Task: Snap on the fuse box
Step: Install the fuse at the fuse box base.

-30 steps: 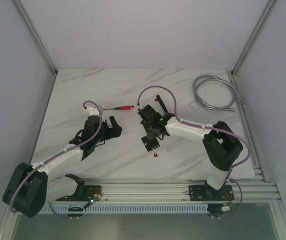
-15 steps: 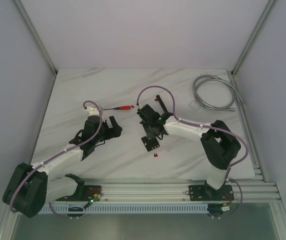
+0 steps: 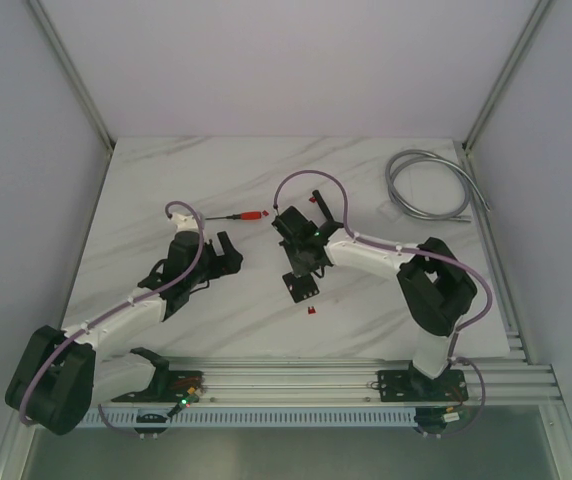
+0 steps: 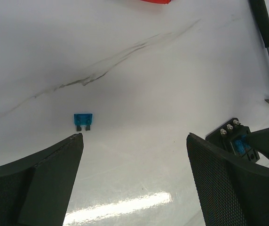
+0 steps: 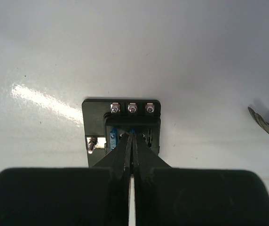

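The fuse box is a small black block lying flat on the marble table, mid-table. In the right wrist view the fuse box shows three screws along its far edge and blue fuses in its slots. My right gripper points down at it, and the right gripper is shut, its tips over a blue fuse in the middle slots. Whether the tips touch it is unclear. My left gripper stands open to the left of the box. In the left wrist view the left gripper holds nothing, and the fuse box shows beyond its right finger.
A loose blue fuse lies ahead of the left finger. A red-handled screwdriver lies behind the grippers, a small red fuse in front of the box. A coiled grey cable sits at the back right.
The right gripper's fingers have closed fully over the fuse box, and the right arm has shifted slightly left. The left arm has not moved.
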Available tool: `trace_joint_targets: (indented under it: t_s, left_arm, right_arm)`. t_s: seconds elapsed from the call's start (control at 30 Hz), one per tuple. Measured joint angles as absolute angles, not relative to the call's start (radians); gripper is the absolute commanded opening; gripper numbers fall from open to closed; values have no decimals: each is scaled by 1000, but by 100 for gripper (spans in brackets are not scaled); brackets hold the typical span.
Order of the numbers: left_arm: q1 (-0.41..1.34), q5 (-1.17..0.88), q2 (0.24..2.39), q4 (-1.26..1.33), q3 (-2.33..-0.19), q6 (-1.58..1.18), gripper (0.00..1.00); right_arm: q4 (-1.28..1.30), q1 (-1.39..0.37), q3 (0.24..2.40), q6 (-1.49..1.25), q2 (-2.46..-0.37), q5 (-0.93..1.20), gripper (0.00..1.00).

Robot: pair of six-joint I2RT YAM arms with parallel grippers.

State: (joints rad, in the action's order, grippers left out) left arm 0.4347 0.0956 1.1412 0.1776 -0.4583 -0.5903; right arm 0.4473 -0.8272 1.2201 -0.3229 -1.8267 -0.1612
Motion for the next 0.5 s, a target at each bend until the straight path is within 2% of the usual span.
trace_joint_targets:
  t_s: [0.27, 0.5]
  left_arm:
    - [432, 120, 1146, 161, -459, -593, 100]
    - [432, 161, 1185, 118, -465, -625, 93]
  right_arm:
    - [443, -830, 1221, -324, -1806, -161, 0]
    - [339, -831, 1163, -310, -1706, -141, 24]
